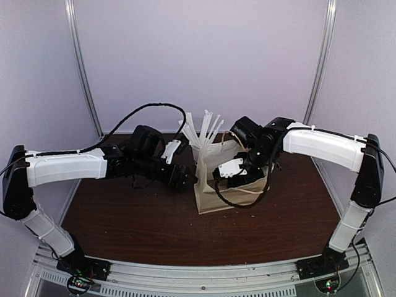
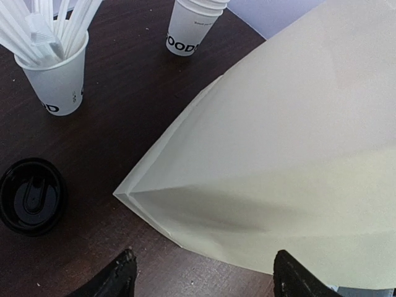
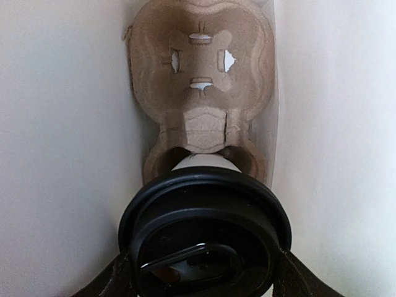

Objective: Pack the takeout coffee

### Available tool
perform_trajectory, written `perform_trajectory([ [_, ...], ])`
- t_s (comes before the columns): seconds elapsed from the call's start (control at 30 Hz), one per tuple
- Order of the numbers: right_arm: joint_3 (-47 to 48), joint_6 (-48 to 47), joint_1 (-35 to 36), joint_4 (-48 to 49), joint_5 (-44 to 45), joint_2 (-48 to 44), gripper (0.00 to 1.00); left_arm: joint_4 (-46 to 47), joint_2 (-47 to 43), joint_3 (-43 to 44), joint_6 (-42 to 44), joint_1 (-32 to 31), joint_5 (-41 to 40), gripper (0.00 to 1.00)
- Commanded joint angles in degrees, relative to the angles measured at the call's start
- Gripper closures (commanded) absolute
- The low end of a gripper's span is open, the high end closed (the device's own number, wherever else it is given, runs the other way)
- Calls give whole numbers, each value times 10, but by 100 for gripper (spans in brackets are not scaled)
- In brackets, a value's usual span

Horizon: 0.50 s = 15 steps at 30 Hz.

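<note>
From above, the bag [image 1: 210, 197] stands on the table [image 1: 124, 216]. The left gripper [image 1: 184, 176] is just beside the bag's left wall, and the right gripper [image 1: 235, 176] dips into the bag's open top, its tips hidden. Straws [image 1: 201, 130] fan up behind the bag. The left wrist view shows the bag's folded side close ahead, with the left fingers [image 2: 124, 273] spread apart and empty. Left of the bag a loose lid [image 2: 31, 195] lies flat. Beyond it stand a straw cup [image 2: 59, 80] and a cup stack [image 2: 192, 28], both apart from the bag. The right wrist view looks down inside the bag. The coffee [image 3: 207, 229] sits upright in the near pocket of a carrier [image 3: 201, 80] between the bag's walls. The right fingers [image 3: 117, 278] press its lid from both sides.
</note>
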Motion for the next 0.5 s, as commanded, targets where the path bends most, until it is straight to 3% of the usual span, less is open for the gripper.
perform_trajectory([
  [0.0, 8, 26, -24, -29, -28, 41, 40, -3, -28, -7, -7, 1, -15, 23],
  [0.47, -24, 54, -70, -23, -47, 70, 41, 5, -31, 3, -5, 0, -9, 23],
])
